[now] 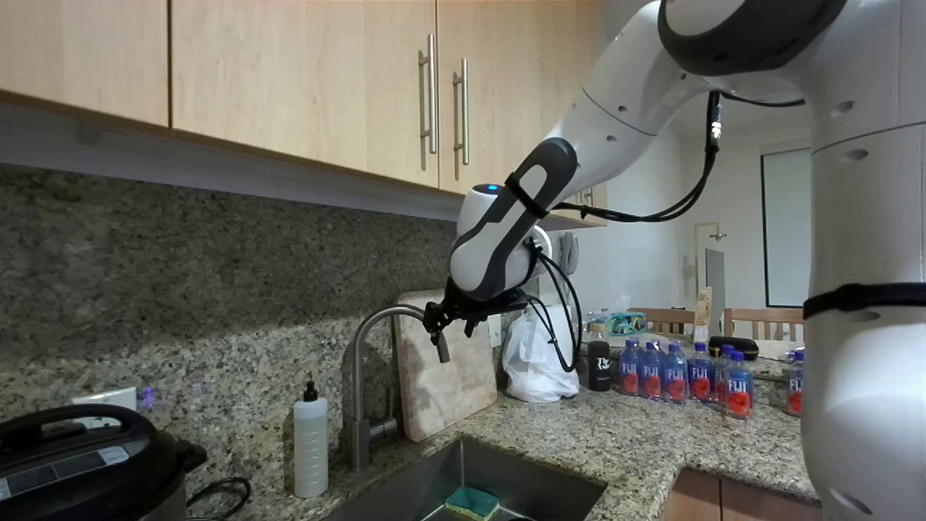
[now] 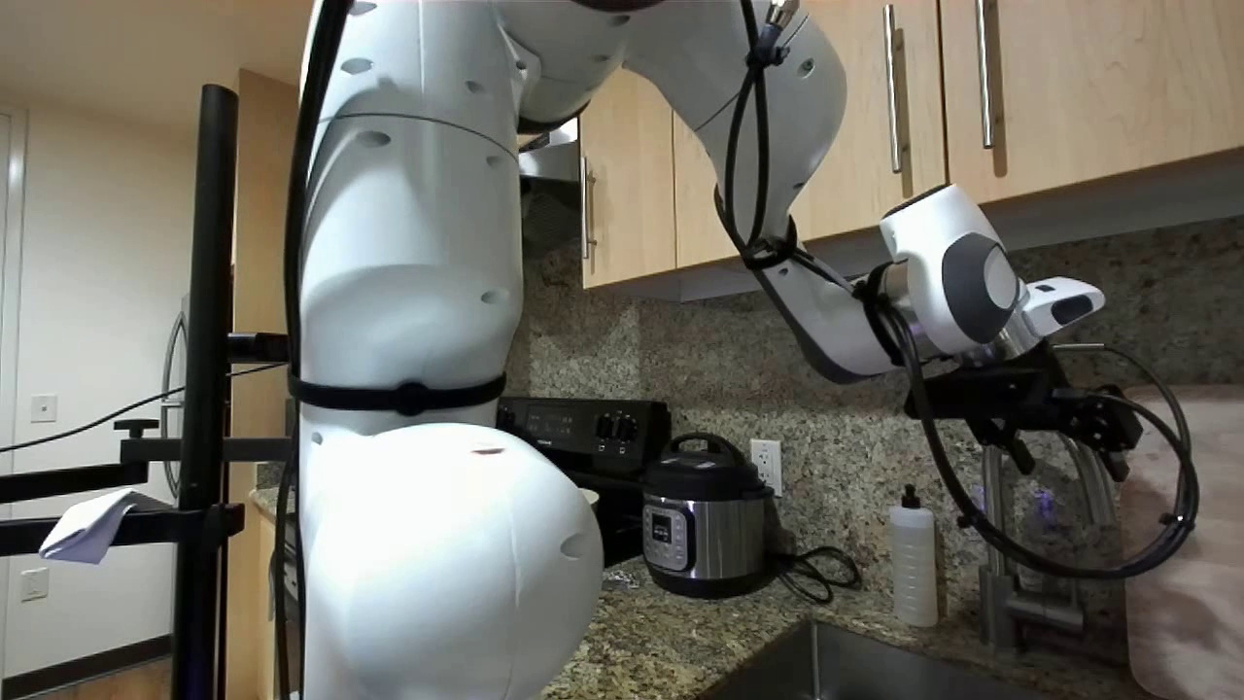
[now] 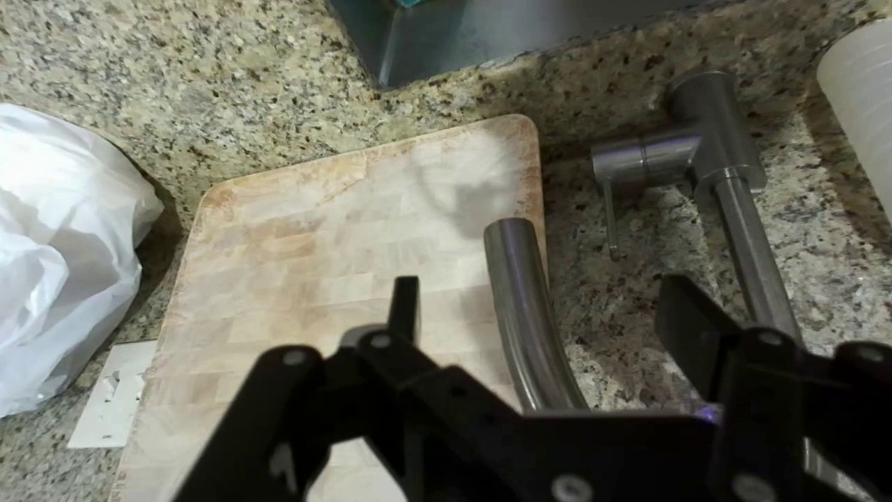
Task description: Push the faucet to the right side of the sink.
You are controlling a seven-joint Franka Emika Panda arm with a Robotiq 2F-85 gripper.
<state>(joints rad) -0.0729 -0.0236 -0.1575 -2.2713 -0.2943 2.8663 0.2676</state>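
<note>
The faucet (image 1: 357,391) is a tall steel gooseneck standing behind the sink, its spout arching toward the cutting board. It also shows in an exterior view (image 2: 996,593), partly behind the gripper and cables. The sink (image 1: 434,481) is a dark basin in the granite, cut off by the frame. My gripper (image 1: 454,334) is open, high at the spout's end; it also shows in an exterior view (image 2: 1072,467). In the wrist view the spout (image 3: 526,314) lies between the spread fingers of the gripper (image 3: 540,296), with gaps on both sides. The top of the arch is hidden by the gripper body.
A cutting board (image 1: 448,369) leans on the backsplash beside the faucet. A soap bottle (image 1: 311,445) stands on its other side. A sponge (image 1: 472,502) lies in the sink. A white bag (image 1: 539,362), a pressure cooker (image 2: 705,535) and upper cabinets (image 1: 304,79) are nearby.
</note>
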